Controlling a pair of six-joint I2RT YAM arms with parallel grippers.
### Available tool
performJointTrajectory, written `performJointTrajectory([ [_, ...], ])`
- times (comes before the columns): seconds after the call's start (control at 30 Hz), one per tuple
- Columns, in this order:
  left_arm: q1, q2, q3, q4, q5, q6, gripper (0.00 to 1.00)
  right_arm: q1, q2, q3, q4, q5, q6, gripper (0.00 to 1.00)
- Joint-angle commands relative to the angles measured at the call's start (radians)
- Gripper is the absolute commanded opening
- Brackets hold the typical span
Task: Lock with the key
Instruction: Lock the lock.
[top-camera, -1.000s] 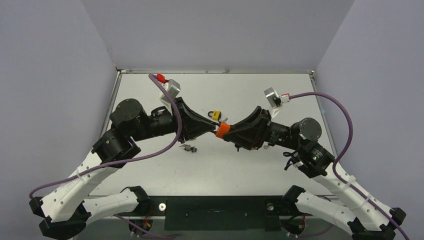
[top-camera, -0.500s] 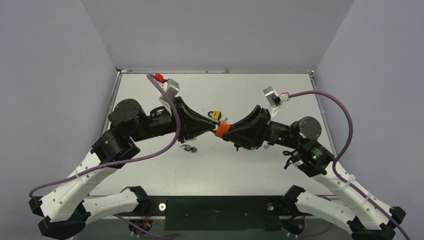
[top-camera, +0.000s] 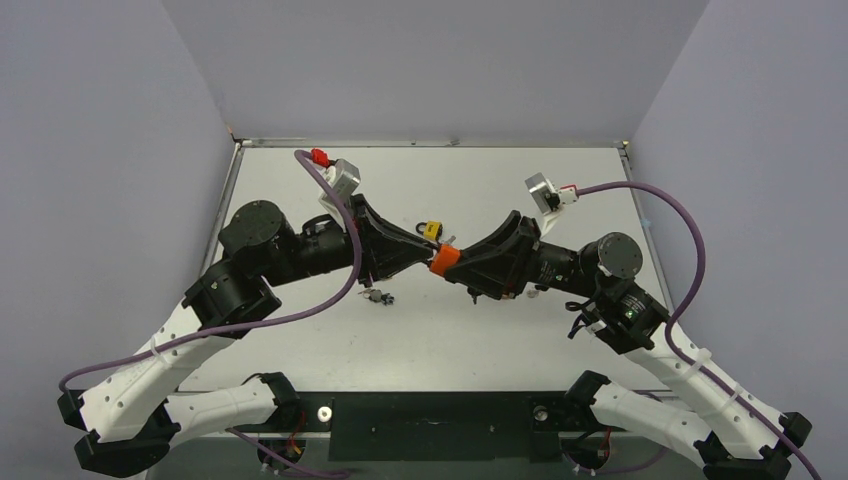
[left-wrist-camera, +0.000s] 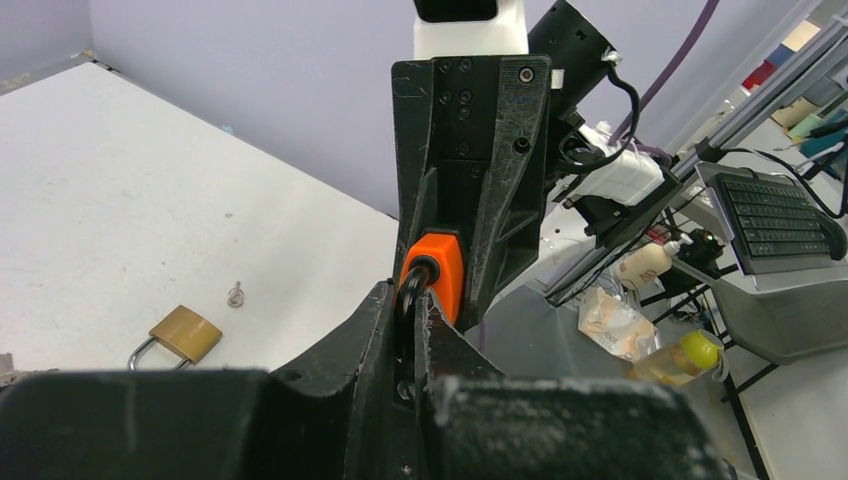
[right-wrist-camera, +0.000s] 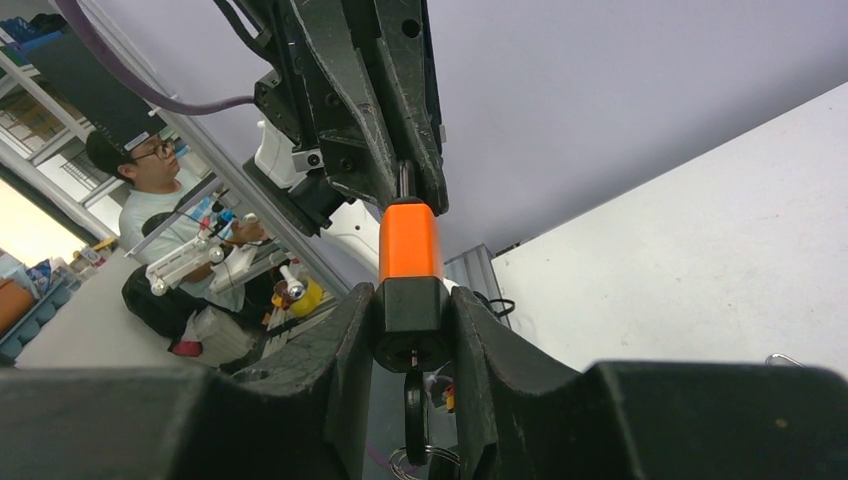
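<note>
An orange lock (top-camera: 444, 259) hangs in the air between my two grippers, above the middle of the table. My right gripper (right-wrist-camera: 411, 300) is shut on the lock's black lower body (right-wrist-camera: 411, 315), with the orange part (right-wrist-camera: 408, 240) sticking out past the fingers. A black key (right-wrist-camera: 414, 400) sits in the keyhole on the lock's underside, a wire ring hanging from it. My left gripper (left-wrist-camera: 418, 300) is shut on the lock's dark shackle (left-wrist-camera: 411, 290), right at the orange body (left-wrist-camera: 442, 275). From above, the left gripper (top-camera: 425, 252) and the right gripper (top-camera: 456, 263) meet tip to tip.
A brass padlock (top-camera: 430, 229) lies on the table just behind the grippers, and the left wrist view shows another beneath the right gripper, with a small metal piece (left-wrist-camera: 236, 293) beside it. A small bunch of keys (top-camera: 378, 296) lies under the left arm.
</note>
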Motion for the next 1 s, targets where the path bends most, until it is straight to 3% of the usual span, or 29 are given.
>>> performJointTrajectory([
  [0.0,-0.071,0.069,-0.018,-0.1,0.004,-0.004,0.0,0.035,0.062,0.047,0.116,0.089,-0.025,0.0],
  [0.07,-0.063,0.05,-0.001,-0.108,-0.083,-0.008,0.0,0.032,0.049,0.038,0.104,0.092,-0.036,0.13],
  [0.1,-0.06,0.042,0.004,-0.11,-0.14,-0.01,0.0,0.029,0.041,0.033,0.091,0.098,-0.045,0.28],
  [0.17,-0.043,0.015,0.014,-0.111,-0.205,-0.022,0.0,0.016,0.013,0.001,0.077,0.105,-0.053,0.45],
  [0.3,0.0,-0.025,0.025,-0.119,-0.253,-0.052,0.0,-0.041,-0.053,-0.063,0.07,0.102,-0.044,0.61],
  [0.6,0.035,-0.064,0.031,-0.094,-0.242,-0.109,0.0,-0.131,-0.119,-0.165,0.118,0.044,0.004,0.63],
  [0.97,0.037,-0.064,0.043,-0.076,-0.184,-0.123,0.0,-0.137,-0.073,-0.171,0.168,0.02,0.019,0.47],
])
